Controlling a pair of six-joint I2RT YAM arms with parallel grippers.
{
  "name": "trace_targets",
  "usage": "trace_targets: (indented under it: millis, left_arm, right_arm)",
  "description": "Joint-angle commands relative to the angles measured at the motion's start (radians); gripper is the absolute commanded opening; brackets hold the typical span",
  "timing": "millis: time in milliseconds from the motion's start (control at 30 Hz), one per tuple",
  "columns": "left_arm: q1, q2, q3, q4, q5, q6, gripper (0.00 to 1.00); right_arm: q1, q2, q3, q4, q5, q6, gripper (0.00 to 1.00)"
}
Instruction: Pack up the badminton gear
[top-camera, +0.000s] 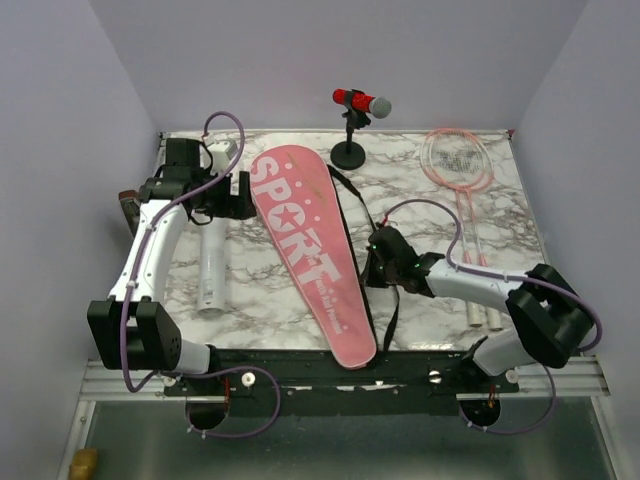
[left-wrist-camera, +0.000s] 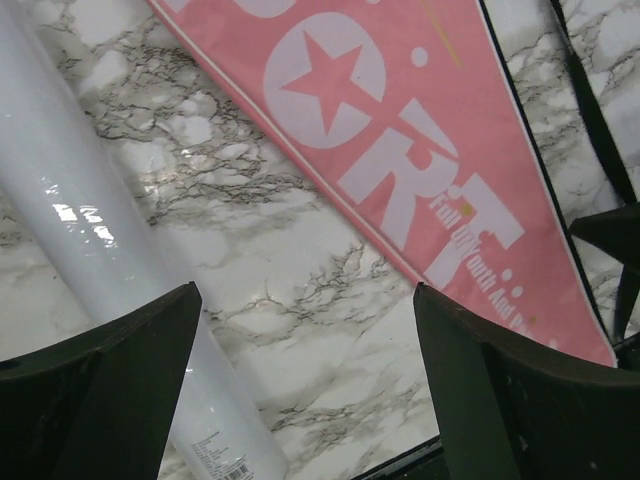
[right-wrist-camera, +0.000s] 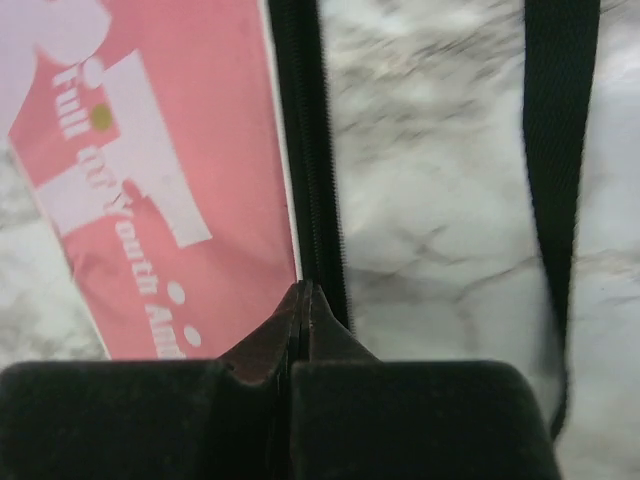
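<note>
Low centre in the top view, the right gripper (right-wrist-camera: 303, 305) has its jaws pressed together at the black zip edge (right-wrist-camera: 310, 150) of the long pink fabric bag lettered "SPORT" (top-camera: 305, 245), probably seeking the zip pull; whether it pinches anything I cannot tell. Higher at left, the left gripper (left-wrist-camera: 305, 335) hangs with jaws spread over the marble-patterned table (top-camera: 420, 190), between the bag and the long glossy white tube (top-camera: 213, 265), likely to steady either. At upper right the two thin pink-framed rackets (top-camera: 458, 165) lie near the table's right edge, with open marble between them and the bag.

We see bright, even light from above and only faint shadows. Glare streaks the tube (left-wrist-camera: 78, 215). In our right wrist view the table (right-wrist-camera: 430, 200) and strap (right-wrist-camera: 560, 150) look soft and blurred.
</note>
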Motion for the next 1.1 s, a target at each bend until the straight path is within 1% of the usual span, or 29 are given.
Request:
trace_targets:
  millis: [0,67,133,167,267,333,500,633,733,833,967,1067]
  left_arm:
    - [-0.085,-0.015,-0.010,0.022,-0.043,0.012,0.95]
    - [-0.117,-0.001,-0.015,0.027,-0.064,0.015,0.95]
    - [-0.148,0.011,-0.024,0.039,-0.083,0.015,0.95]
    - [-0.157,0.019,-0.029,0.042,-0.087,0.015,0.95]
    - [-0.196,0.049,-0.027,0.054,-0.116,0.006,0.96]
    - [-0.216,0.077,-0.018,0.054,-0.136,-0.002,0.98]
    - [-0.242,0.108,-0.004,0.056,-0.156,-0.034,0.99]
    - [-0.251,0.106,-0.032,0.077,-0.161,-0.045,0.99]
    - [-0.268,0.111,-0.050,0.096,-0.194,-0.052,0.99]
    - [-0.289,0.117,-0.102,0.154,-0.231,-0.046,0.99]
    - [-0.347,0.160,-0.102,0.152,-0.251,-0.012,0.99]
    - [-0.375,0.160,-0.116,0.180,-0.215,-0.014,0.99]
  right_arm:
    - [0.090,-0.101,-0.019,-0.047,-0.054,0.121,0.05]
    - [0.090,-0.142,0.005,-0.069,0.000,0.124,0.10]
    - [0.087,-0.147,0.043,-0.072,0.055,0.100,0.29]
    - [0.084,-0.130,0.065,-0.070,0.081,0.092,0.36]
    - [0.048,-0.014,0.119,-0.038,0.075,0.086,0.40]
    - [0.028,0.063,0.139,0.029,0.028,0.097,0.40]
    - [0.024,0.242,0.201,0.158,-0.064,0.137,0.42]
    - [0.023,0.313,0.231,0.201,-0.097,0.155,0.41]
    - [0.023,0.331,0.234,0.221,-0.106,0.173,0.37]
    - [0.023,0.333,0.222,0.252,-0.150,0.193,0.34]
    - [0.024,0.298,0.171,0.318,-0.187,0.224,0.25]
    - [0.024,0.263,0.136,0.376,-0.221,0.229,0.17]
